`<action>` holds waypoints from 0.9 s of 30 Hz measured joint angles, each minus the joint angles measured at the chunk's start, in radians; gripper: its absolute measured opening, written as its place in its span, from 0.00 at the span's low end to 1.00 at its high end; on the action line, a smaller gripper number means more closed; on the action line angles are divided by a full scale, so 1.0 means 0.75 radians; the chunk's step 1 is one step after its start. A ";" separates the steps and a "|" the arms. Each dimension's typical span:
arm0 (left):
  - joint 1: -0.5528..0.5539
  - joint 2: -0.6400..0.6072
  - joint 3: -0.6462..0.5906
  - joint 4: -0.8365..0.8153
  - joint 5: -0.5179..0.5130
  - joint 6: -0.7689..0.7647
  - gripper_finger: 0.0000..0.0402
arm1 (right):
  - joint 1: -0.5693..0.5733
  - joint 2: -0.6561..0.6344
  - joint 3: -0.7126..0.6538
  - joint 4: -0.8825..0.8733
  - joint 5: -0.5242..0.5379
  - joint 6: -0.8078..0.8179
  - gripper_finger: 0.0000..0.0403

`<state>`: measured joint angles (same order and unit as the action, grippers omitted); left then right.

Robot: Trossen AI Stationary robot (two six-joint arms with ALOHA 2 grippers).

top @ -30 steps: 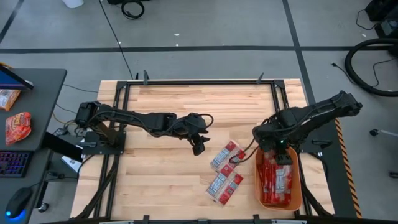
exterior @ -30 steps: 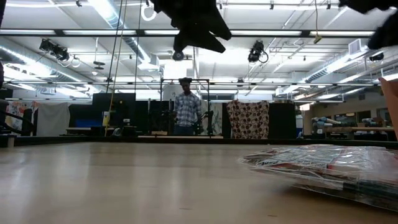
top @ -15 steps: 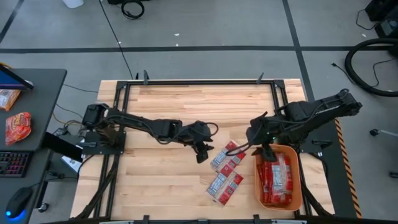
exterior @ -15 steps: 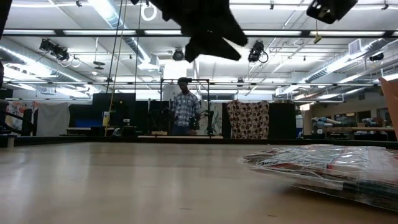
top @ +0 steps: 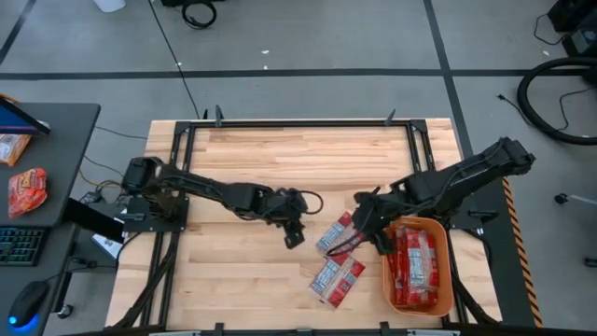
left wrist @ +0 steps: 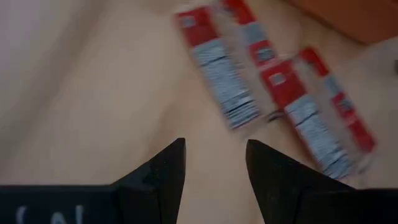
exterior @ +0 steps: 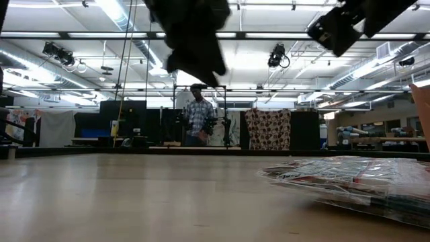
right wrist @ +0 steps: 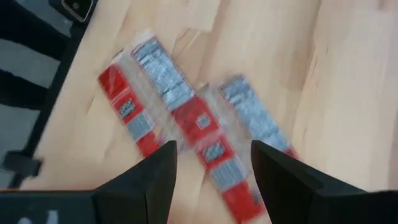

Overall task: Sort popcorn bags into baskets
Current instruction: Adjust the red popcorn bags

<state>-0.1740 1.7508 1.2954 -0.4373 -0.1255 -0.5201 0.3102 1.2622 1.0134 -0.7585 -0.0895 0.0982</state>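
Two pairs of flat red popcorn packets with white-grey labels lie flat on the wood: one pair between my grippers, the other nearer the table's near edge. The orange basket stands at the right, with several packets lying in it. My left gripper hovers open just left of the upper pair. My right gripper hovers open at the right of that pair, beside the basket's left wall. Both wrist views show packets ahead of open fingers, apart from them.
Bare wood stretches over the table's left half and far side. A dark desk at the far left carries a crinkled orange-red snack bag and a keyboard. A person stands in the room beyond the table. The basket's corner shows past the packets.
My right gripper has moved from above the basket toward the table's left, and now hangs over the upper pair of packets. My left gripper has shifted a little toward the near edge, staying beside that pair. The packets on the table have not moved.
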 joint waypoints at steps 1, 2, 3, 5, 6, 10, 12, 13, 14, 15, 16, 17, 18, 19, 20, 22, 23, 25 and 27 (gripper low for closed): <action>-0.011 -0.032 0.002 -0.068 -0.047 0.000 0.43 | 0.005 0.013 -0.018 0.052 0.001 -0.020 0.52; -0.022 -0.065 0.002 -0.147 -0.101 0.001 0.43 | 0.009 0.027 -0.036 0.095 0.002 -0.041 0.52; -0.035 -0.098 0.001 -0.228 -0.150 0.002 0.43 | 0.013 0.041 -0.055 0.135 0.002 -0.069 0.52; -0.055 -0.161 0.001 -0.324 -0.218 0.010 0.43 | 0.028 0.080 -0.092 0.218 0.005 -0.140 0.52; -0.062 -0.194 0.001 -0.359 -0.239 0.014 0.43 | 0.032 0.101 -0.108 0.263 0.004 -0.178 0.52; -0.072 -0.305 0.001 -0.431 -0.279 0.019 0.43 | 0.042 0.208 -0.166 0.460 0.004 -0.248 0.52; -0.071 -0.351 0.001 -0.458 -0.297 0.011 0.43 | 0.040 0.281 -0.177 0.528 0.004 -0.250 0.52; -0.071 -0.372 0.001 -0.454 -0.311 0.006 0.43 | 0.038 0.316 -0.177 0.559 0.005 -0.251 0.52; -0.070 -0.395 0.001 -0.469 -0.325 0.002 0.43 | 0.036 0.353 -0.178 0.586 0.005 -0.251 0.52; -0.070 -0.415 0.001 -0.483 -0.336 -0.005 0.43 | 0.035 0.392 -0.178 0.609 0.004 -0.251 0.52; -0.070 -0.434 0.001 -0.478 -0.343 -0.016 0.43 | 0.035 0.430 -0.178 0.620 0.005 -0.256 0.52; -0.070 -0.452 0.001 -0.475 -0.350 -0.024 0.43 | 0.034 0.469 -0.178 0.623 0.005 -0.272 0.52; -0.069 -0.466 0.001 -0.479 -0.354 -0.025 0.43 | 0.030 0.506 -0.179 0.628 0.006 -0.288 0.52; -0.069 -0.481 0.001 -0.482 -0.355 -0.025 0.43 | 0.025 0.541 -0.179 0.627 0.014 -0.306 0.52; -0.070 -0.494 0.001 -0.483 -0.354 -0.026 0.43 | 0.016 0.571 -0.179 0.626 0.024 -0.319 0.52; -0.070 -0.517 0.001 -0.484 -0.355 -0.040 0.43 | -0.013 0.612 -0.173 0.627 0.031 -0.341 0.52; -0.070 -0.530 0.001 -0.496 -0.354 -0.049 0.43 | -0.030 0.623 -0.171 0.628 0.050 -0.349 0.52; -0.070 -0.537 0.002 -0.493 -0.355 -0.066 0.43 | -0.079 0.639 -0.170 0.630 0.091 -0.371 0.51; -0.070 -0.535 0.001 -0.498 -0.349 -0.067 0.43 | -0.150 0.632 -0.172 0.633 0.133 -0.381 0.49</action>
<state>-0.2266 1.3499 1.2964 -0.8104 -0.3872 -0.5707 0.1977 1.7359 0.8845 -0.2838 0.0101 -0.1875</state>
